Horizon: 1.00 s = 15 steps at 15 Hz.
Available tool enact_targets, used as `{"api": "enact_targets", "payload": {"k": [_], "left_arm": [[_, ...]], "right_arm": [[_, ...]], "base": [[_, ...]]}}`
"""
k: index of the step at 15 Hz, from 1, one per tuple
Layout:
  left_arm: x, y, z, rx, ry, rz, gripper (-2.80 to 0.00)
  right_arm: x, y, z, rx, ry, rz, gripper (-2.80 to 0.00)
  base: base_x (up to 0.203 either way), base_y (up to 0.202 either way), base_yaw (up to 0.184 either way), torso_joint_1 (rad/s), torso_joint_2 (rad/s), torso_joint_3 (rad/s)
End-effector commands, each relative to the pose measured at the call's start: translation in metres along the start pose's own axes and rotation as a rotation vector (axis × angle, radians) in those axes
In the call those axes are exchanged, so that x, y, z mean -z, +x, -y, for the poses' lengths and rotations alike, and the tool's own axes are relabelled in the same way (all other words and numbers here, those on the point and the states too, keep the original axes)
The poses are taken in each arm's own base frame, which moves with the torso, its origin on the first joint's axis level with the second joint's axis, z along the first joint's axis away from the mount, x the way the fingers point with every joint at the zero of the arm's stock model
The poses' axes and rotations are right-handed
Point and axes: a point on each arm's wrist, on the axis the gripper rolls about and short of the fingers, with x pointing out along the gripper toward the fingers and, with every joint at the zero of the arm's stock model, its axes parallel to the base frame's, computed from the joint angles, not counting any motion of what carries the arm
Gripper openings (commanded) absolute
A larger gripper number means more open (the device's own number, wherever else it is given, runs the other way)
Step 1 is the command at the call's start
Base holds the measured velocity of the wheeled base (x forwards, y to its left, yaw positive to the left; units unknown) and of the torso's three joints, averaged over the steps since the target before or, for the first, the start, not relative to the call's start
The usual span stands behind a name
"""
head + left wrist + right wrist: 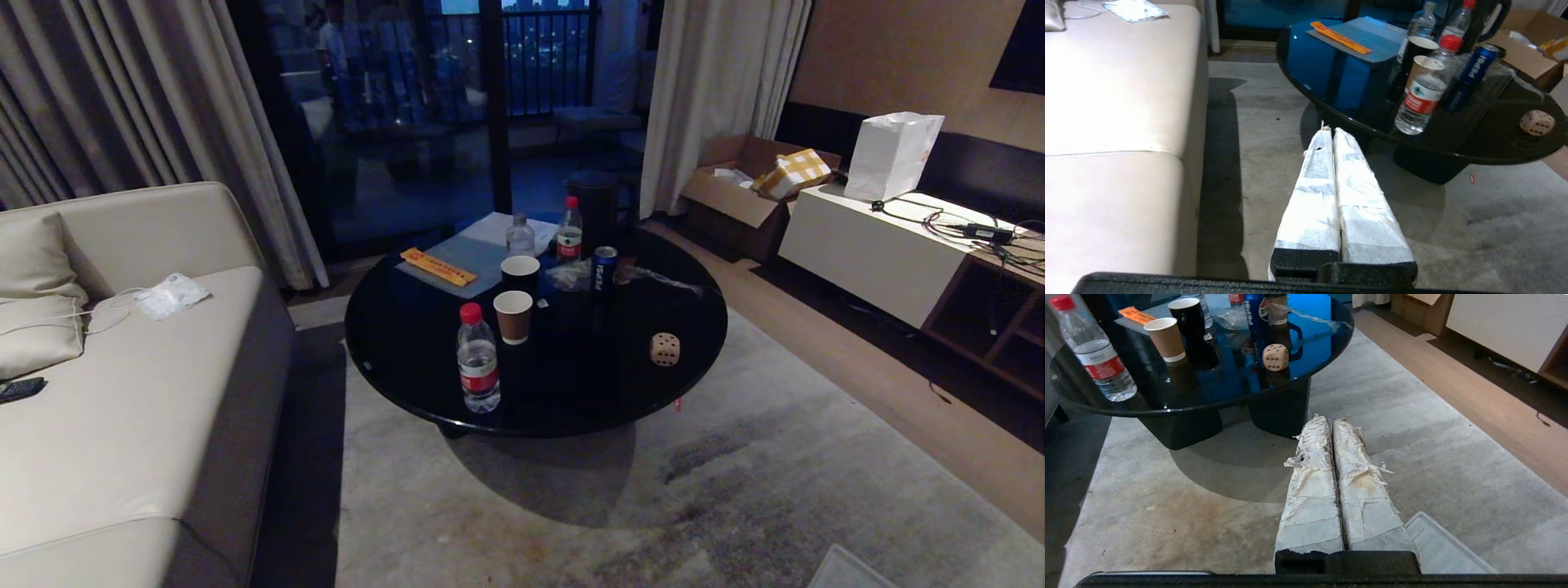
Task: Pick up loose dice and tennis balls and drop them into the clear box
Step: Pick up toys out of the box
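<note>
Head view shows you the beige die point(664, 349) sitting alone near the right edge of the round black table point(392, 359), well apart from the paper cup point(513, 315) and the water bottle point(478, 359) that stands near the front edge. No red die and no tennis ball can be seen in any view. A corner of the clear box point(1437, 547) lies on the carpet point(735, 490), just beside the right gripper point(1329, 419).

Both arms hang low over the carpet, short of the table. The left gripper point(1329, 130) is clenched on nothing, and the right gripper is clenched and empty too.

Since the die is on the right side, you would probably do best with the right arm. Bring the base closer first, release the fingers wide, then come down over the die from above, square to two flat faces, so the rounded corners do not squirt out. Keep clear of the Pepsi can point(604, 268) behind it.
</note>
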Motion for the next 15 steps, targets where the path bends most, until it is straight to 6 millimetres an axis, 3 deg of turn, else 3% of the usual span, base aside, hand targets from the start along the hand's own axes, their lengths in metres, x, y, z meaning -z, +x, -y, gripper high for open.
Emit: {"api": "enact_targets", "payload": {"k": [1, 6, 15], "left_arm": [[-0.0001, 0.0001, 0.0000, -0.001, -0.001, -0.001, -2.80], [-0.0001, 0.0001, 0.0000, -0.001, -0.001, 0.000, -2.80], [-0.0001, 0.0001, 0.0000, -0.001, -0.003, -0.001, -2.80]], "right_arm": [[0.0000, 0.0001, 0.0000, -0.001, 0.000, -0.001, -2.80], [0.0000, 0.0001, 0.0000, -0.001, 0.000, -0.001, -2.80], [-0.0001, 0.0001, 0.0000, -0.001, 0.000, 0.000, -2.80]], "base": [[-0.001, -0.138, 0.011, 0.005, 0.00, 0.002], [0.000, -0.159, 0.002, 0.003, 0.01, 0.002], [0.009, 0.000, 0.000, 0.000, 0.00, 0.001]]}}
